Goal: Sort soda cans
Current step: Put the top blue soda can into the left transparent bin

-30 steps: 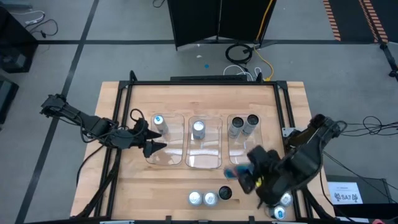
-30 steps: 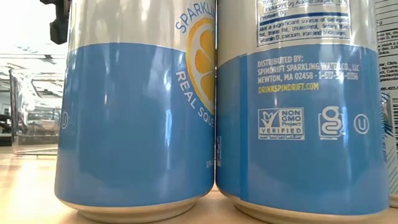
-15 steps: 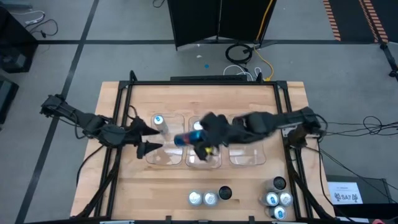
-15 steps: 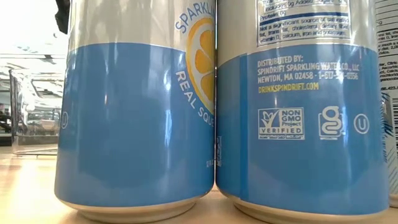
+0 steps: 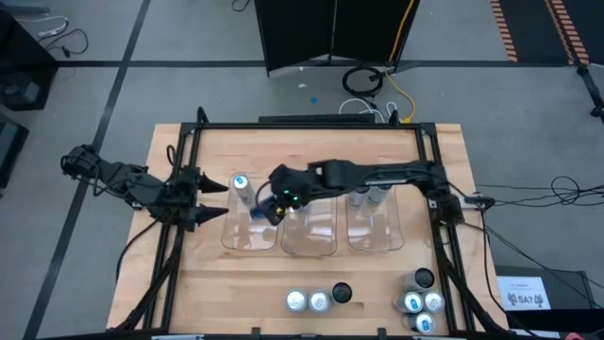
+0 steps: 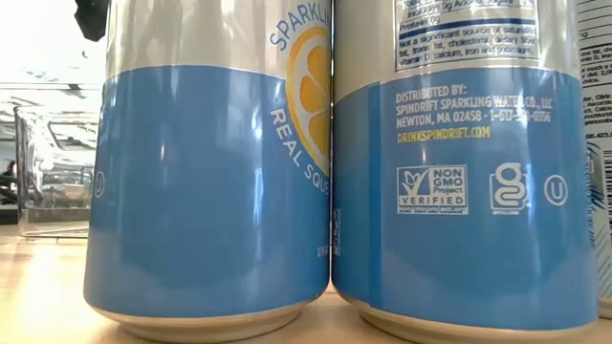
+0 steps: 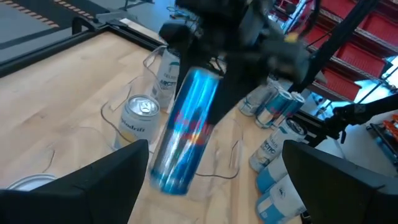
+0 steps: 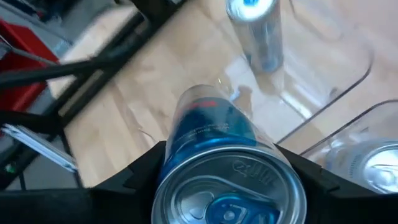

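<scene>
Held can: a blue soda can [image 8: 214, 140] with red lettering, silver lid and blue tab, seen from its top end
Right gripper [image 8: 227, 186]: dark fingers [image 8: 140, 174] clasp the can on both sides
Below: a clear plastic tray [image 8: 345, 81] on the wooden table [image 8: 161, 81]
In tray: an upright slim can with a blue tab [image 8: 255, 28]
Neighbouring tray: a silver can top [image 8: 370, 165]
Table edge: black frame bars [image 8: 106, 53]

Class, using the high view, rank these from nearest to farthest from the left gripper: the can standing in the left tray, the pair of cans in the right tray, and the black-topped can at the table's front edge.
1. Left tray can, just beside the left gripper.
2. Black-topped can, front middle.
3. Right tray pair, across the table; only slightly farther.
</scene>
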